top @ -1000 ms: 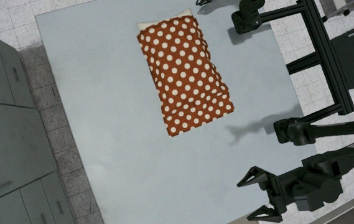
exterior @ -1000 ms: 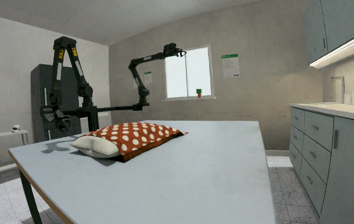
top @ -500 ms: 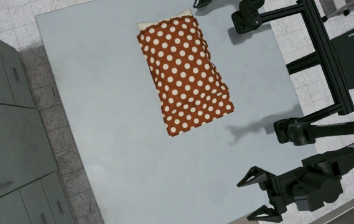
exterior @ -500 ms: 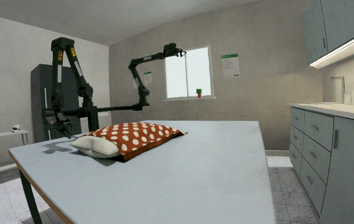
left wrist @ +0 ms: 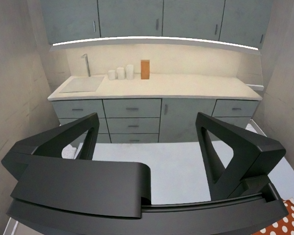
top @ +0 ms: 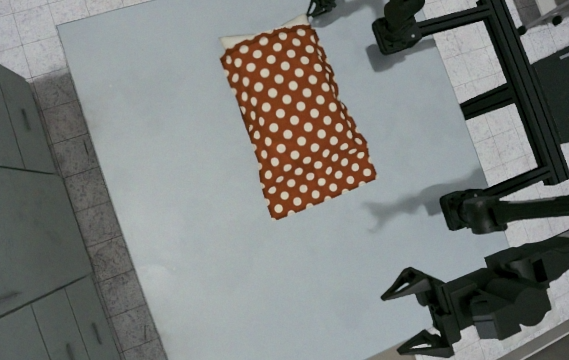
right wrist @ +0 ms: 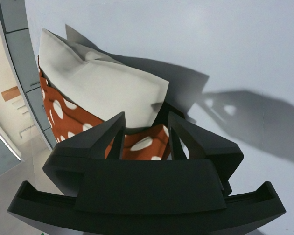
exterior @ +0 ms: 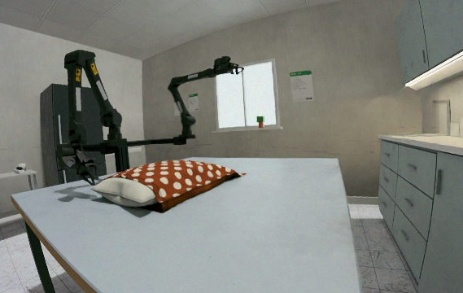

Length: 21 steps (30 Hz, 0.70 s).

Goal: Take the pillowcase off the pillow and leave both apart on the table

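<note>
Fingers of the right gripper [top: 310, 15] [exterior: 93, 183] [right wrist: 146, 114] stand partly apart with nothing between them, by the pillow's exposed corner. The pillow [top: 238, 41] [exterior: 123, 191] [right wrist: 101, 86] shows only its pale end; the rest lies inside the spotted pillowcase [top: 289, 105] [exterior: 182, 177] [left wrist: 289, 222] [right wrist: 71, 114] on the worktop [top: 189, 250] [exterior: 255, 236] [left wrist: 177, 174] [right wrist: 230, 50]. It looks light and plump, so a pinch on that corner should sink in and hold; the case seems thin and limp, best taken at its closed end, lest it ride along. Farther out, the left gripper [top: 389, 322] [exterior: 240, 70] [left wrist: 147, 118] hangs wide open, holding nothing
</note>
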Available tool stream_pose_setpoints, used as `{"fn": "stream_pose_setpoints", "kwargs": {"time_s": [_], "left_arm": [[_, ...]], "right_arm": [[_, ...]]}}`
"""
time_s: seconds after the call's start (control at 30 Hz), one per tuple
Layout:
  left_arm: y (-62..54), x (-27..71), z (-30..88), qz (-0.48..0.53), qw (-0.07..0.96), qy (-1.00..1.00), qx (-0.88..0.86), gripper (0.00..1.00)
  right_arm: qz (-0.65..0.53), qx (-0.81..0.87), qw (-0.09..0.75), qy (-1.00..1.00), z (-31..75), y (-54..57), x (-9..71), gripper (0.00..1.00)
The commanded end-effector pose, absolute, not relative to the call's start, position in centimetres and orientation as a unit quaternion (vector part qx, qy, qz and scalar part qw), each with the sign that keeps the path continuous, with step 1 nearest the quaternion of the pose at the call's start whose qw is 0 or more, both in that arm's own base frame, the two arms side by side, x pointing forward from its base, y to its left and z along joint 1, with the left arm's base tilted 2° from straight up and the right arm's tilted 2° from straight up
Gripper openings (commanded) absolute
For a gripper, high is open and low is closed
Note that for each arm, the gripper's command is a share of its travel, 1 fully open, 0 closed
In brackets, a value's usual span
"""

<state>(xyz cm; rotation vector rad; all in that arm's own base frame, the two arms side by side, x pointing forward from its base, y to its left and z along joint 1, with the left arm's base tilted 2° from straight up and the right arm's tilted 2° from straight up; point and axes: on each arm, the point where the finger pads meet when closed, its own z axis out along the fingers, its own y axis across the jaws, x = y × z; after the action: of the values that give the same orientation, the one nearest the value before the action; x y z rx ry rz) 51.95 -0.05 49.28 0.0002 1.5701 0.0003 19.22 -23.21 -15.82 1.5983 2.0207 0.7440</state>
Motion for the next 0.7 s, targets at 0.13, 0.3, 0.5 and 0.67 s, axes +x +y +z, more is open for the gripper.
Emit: {"fn": "stream_pose_setpoints", "kwargs": {"time_s": [0.13, 0.3, 0.5, 0.67], "left_arm": [[0.3, 51.5, 50.9, -0.003, 0.718, 0.696, -0.006, 1.00], [0.3, 51.5, 50.9, -0.003, 0.718, 0.696, -0.006, 1.00], [0.3, 51.5, 50.9, -0.003, 0.718, 0.696, -0.006, 1.00], [0.3, 51.5, 50.9, -0.003, 0.718, 0.696, -0.006, 1.00]], "right_arm": [[0.268, 0.584, 0.231, 0.731, -16.6, -23.6, 20.1, 0.44], [0.268, 0.583, 0.231, 0.731, -17.3, -23.4, 20.6, 0.44], [0.269, 0.584, 0.229, 0.731, -18.0, -22.9, 21.1, 0.44], [0.270, 0.585, 0.228, 0.730, -18.4, -22.7, 21.4, 0.44]]}}
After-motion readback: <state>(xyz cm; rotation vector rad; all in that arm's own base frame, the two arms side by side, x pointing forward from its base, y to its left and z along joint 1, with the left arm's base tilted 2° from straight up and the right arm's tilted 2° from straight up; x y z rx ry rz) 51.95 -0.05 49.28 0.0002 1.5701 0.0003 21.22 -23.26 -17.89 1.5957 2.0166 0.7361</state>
